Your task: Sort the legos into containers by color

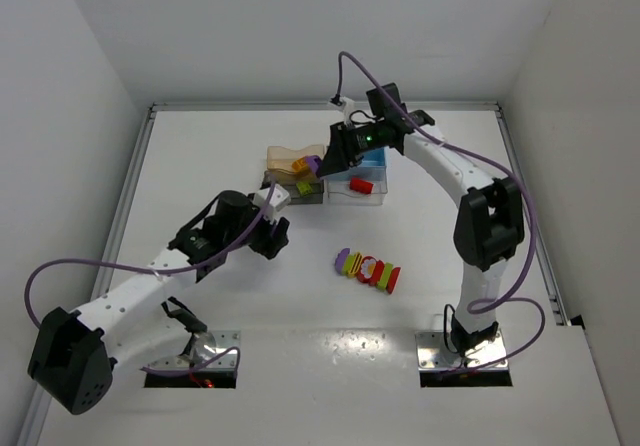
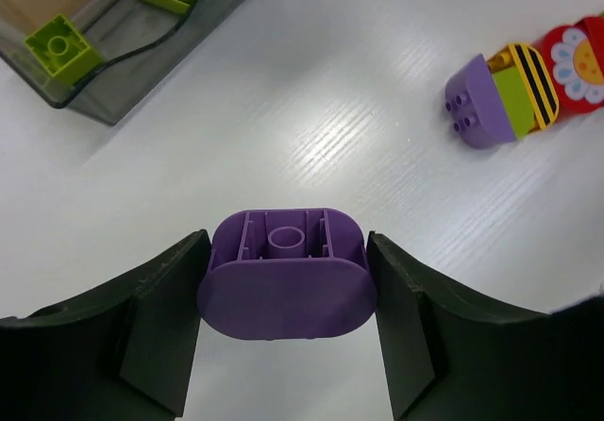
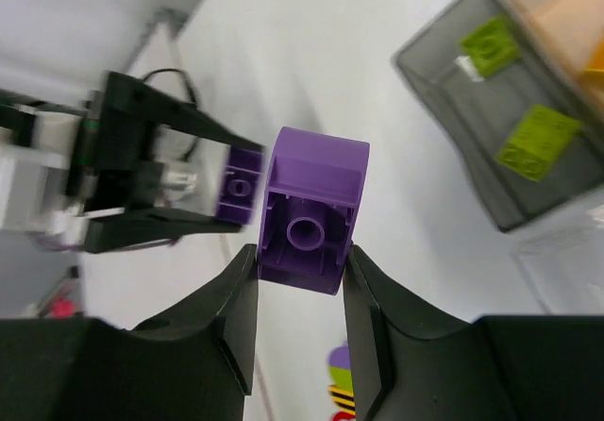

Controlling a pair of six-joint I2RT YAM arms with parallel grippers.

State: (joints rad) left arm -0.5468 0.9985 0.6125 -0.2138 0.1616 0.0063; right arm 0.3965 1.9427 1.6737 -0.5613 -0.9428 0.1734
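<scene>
Your left gripper [image 2: 286, 284] clamps a purple lego [image 2: 283, 303]; right gripper [image 3: 300, 261] clamps a second purple lego [image 3: 316, 185]. Grey bin [image 2: 179, 34] upper left, lego row [image 2: 528, 91] upper right.

The left arm [image 1: 130, 296] and right arm [image 1: 455, 171] share one build: glossy white link shells joined by chunky black joint housings. A purple cable [image 1: 40, 276] loops free of the left arm beside its black shoulder block, and another purple cable [image 1: 345, 66] arcs above the right arm's far end. Each base is bolted to a shiny metal plate [image 1: 218, 346]. A small green light [image 1: 368, 138] glows on the right wrist. The left gripper [image 2: 288, 246] has matte black fingers [image 2: 160, 331] with flat, faintly scuffed inner faces; the right gripper [image 3: 302, 256] has the same dark, smoothly curved fingers [image 3: 212, 331]
</scene>
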